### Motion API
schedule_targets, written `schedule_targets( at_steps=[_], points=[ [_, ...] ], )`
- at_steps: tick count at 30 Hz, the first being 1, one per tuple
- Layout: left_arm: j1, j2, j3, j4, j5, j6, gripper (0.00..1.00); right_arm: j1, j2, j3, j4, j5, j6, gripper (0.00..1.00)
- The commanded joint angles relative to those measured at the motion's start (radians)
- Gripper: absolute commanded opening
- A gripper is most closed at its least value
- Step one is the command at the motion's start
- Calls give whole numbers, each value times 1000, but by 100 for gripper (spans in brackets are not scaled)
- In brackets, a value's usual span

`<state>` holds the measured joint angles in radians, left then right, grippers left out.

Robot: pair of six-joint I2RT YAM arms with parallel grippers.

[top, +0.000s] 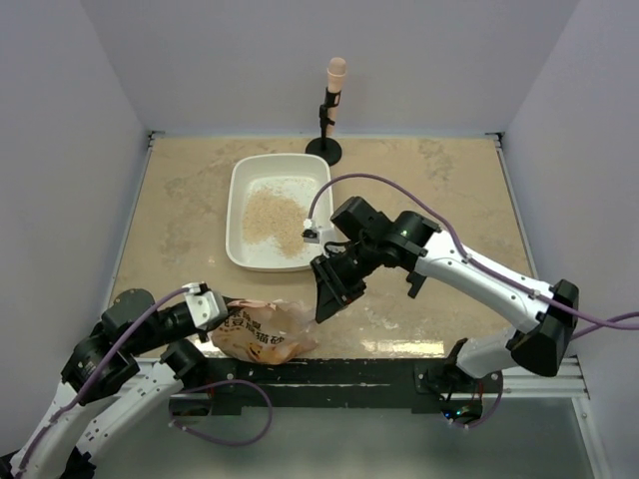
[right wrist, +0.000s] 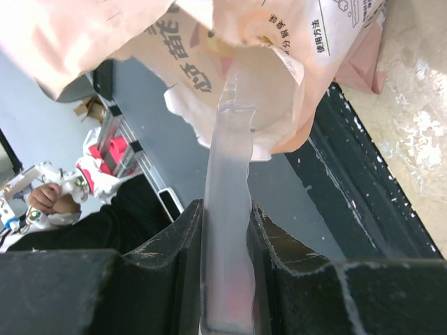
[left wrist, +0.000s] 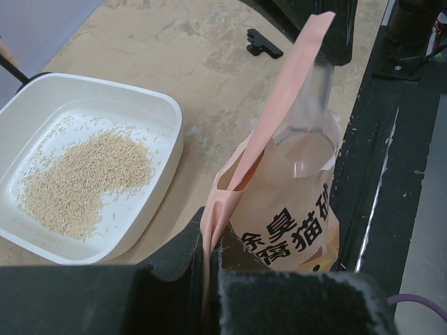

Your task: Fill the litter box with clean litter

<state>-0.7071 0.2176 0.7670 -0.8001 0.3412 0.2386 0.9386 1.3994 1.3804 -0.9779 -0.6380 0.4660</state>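
Note:
The white litter box (top: 280, 160) lies at the middle back of the table with a loose pile of clean litter (top: 275, 222) in it. The left wrist view shows the box (left wrist: 105, 82) and the tan granules (left wrist: 87, 178) covering part of its floor. An orange-pink litter bag (top: 262, 334) rests near the front edge, between both grippers. My left gripper (top: 222, 309) is shut on the bag's pink edge (left wrist: 230, 174). My right gripper (top: 327, 297) is shut on the handle of a translucent scoop in the bag's (right wrist: 230, 63) open mouth.
A black stand (top: 329, 110) with a peach-coloured top is behind the litter box. A small black clip (left wrist: 264, 43) lies on the table past the bag. A black rail (top: 339, 374) runs along the near edge, right below the bag.

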Motion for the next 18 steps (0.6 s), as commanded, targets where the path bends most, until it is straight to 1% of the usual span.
schedule_targets(
  at_steps=[1,5,8,10,11,14,15,17,18],
  points=[
    [1,-24,15,269,70,24,0,37,59,51,-70,38,-17,0],
    [1,-34,9,280,84,25,0,55,104,51,-50,80,20,0],
    [3,-41,9,277,97,18,0,72,130,26,7,112,72,0],
    [1,-49,11,274,102,14,0,83,136,3,74,133,129,0],
    [1,-50,14,271,104,10,0,92,139,-32,137,141,150,0],
    [3,-57,21,257,105,8,0,103,138,-116,247,164,250,0],
    [3,-57,25,245,105,10,0,106,136,-138,327,162,276,0],
    [3,-57,32,236,107,13,0,111,136,-196,408,164,344,0],
    [3,-61,31,237,108,8,0,111,135,-216,489,159,362,0]
  ],
)
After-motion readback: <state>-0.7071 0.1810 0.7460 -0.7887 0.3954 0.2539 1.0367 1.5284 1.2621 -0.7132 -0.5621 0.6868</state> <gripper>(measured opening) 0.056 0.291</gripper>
